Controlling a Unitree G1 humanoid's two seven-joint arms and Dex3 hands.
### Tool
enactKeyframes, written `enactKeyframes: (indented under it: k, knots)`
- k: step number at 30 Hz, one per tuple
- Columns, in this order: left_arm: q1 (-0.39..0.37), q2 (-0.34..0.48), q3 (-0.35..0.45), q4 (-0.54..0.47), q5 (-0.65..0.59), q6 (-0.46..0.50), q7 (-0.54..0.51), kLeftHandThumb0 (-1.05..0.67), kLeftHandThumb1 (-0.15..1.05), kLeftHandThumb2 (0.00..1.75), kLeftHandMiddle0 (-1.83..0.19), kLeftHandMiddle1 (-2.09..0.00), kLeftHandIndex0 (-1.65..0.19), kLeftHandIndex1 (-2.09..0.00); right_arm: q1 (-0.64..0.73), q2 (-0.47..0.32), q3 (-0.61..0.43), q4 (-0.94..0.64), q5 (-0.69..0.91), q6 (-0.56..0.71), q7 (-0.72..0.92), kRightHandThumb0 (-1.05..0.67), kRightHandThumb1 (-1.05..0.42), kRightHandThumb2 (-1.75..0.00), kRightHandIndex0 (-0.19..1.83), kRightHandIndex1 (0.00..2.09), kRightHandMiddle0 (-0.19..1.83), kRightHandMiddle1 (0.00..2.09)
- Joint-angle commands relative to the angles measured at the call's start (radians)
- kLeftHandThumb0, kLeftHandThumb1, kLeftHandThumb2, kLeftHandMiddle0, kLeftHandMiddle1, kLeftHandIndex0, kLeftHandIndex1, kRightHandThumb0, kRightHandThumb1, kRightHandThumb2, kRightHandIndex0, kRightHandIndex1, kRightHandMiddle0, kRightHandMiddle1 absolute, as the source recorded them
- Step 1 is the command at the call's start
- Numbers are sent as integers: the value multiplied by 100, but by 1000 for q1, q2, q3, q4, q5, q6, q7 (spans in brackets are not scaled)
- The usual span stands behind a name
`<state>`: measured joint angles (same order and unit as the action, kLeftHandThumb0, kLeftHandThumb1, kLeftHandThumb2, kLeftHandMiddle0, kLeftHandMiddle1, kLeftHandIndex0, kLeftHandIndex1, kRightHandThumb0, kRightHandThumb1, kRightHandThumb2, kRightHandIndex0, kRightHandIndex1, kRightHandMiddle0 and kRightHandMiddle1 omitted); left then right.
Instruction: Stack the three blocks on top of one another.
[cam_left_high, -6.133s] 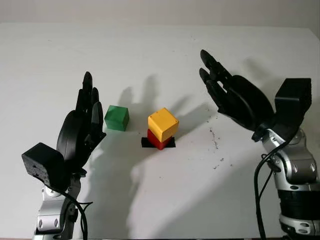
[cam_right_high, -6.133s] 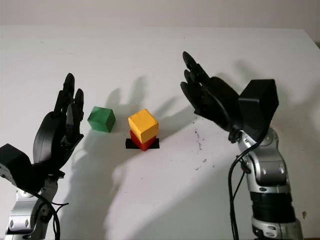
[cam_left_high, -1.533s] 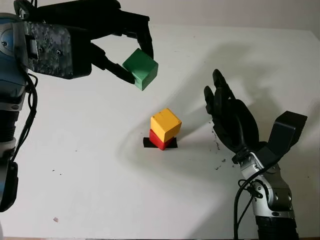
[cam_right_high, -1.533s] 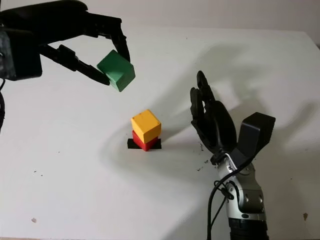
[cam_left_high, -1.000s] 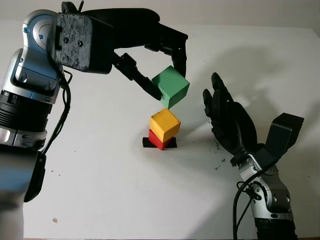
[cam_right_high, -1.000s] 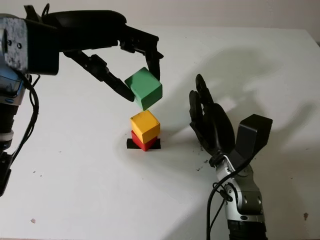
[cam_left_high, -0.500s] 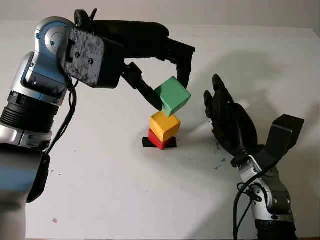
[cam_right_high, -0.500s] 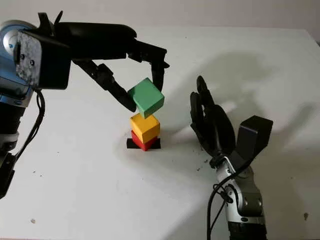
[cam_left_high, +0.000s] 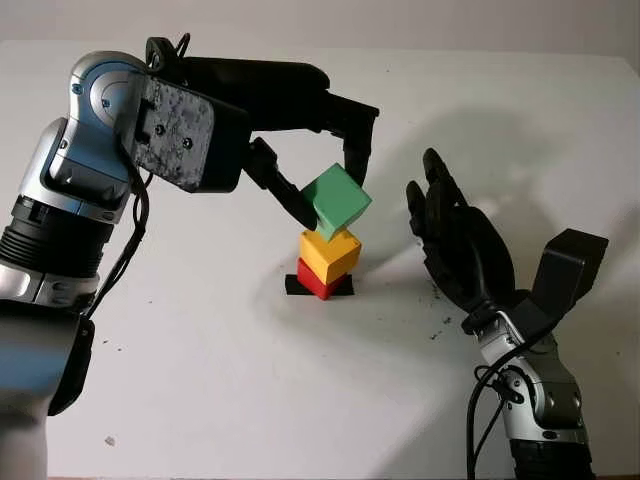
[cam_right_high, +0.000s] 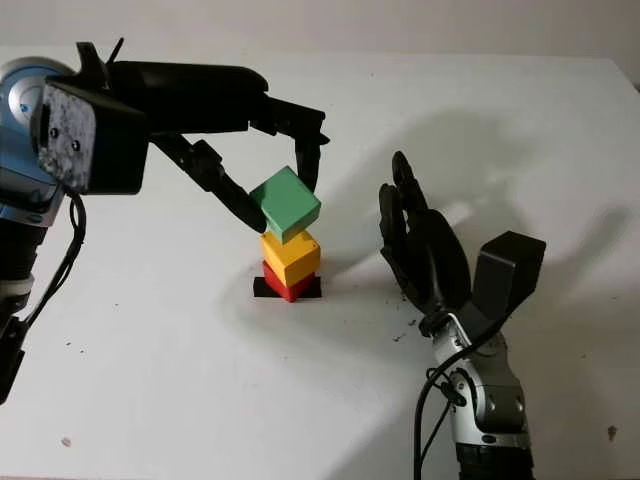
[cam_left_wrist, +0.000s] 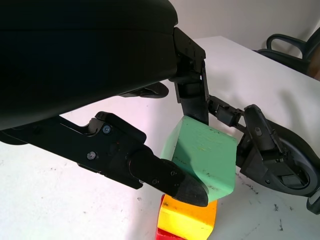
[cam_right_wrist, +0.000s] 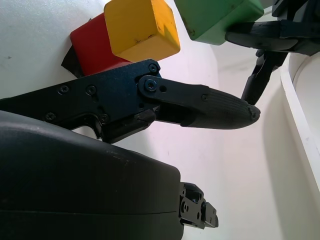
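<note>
The green block (cam_left_high: 336, 202) sits in the middle of the left eye view, pinched in the left hand (cam_left_high: 318, 165), which reaches in from the upper left. The block is tilted, right over the yellow block (cam_left_high: 329, 254), with its low corner still a little above it. The yellow block stands on the red block (cam_left_high: 317, 284), on a small black patch (cam_left_high: 343, 287) on the white table (cam_left_high: 200, 380). The right hand (cam_left_high: 455, 240) waits at the right of the stack, open, holding nothing.

In the left wrist view the fingertips (cam_left_wrist: 175, 180) squeeze the green block's sides — the yellow block peeks out below it at the bottom edge.

In the right wrist view the green block is at the top, just beside the yellow one — I think it must turn flat before the hand lets go.
</note>
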<state>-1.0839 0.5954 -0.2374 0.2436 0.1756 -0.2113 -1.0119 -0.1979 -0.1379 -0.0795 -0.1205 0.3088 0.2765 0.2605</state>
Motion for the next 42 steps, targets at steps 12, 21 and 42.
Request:
enactKeyframes:
  k: [12,21,42]
  knots:
    - [41,0,3,-9,-25,26,-11,-42,104,5,-31,-2,-30,-154,19,-7,-6,-36,-1,4,-7,-73,-105,-62,-19,0,-19,0]
    - [34,-1,-9,-8,-22,20,-21,-42,104,5,-29,-1,-30,-154,26,-2,-4,-47,-2,16,-19,-73,-105,-62,-19,0,-19,0]
    - [37,-11,-17,6,-17,4,-19,-49,104,5,-23,-1,-31,-149,41,-4,-1,-61,-2,28,-30,-74,-105,-61,-19,0,-19,0]
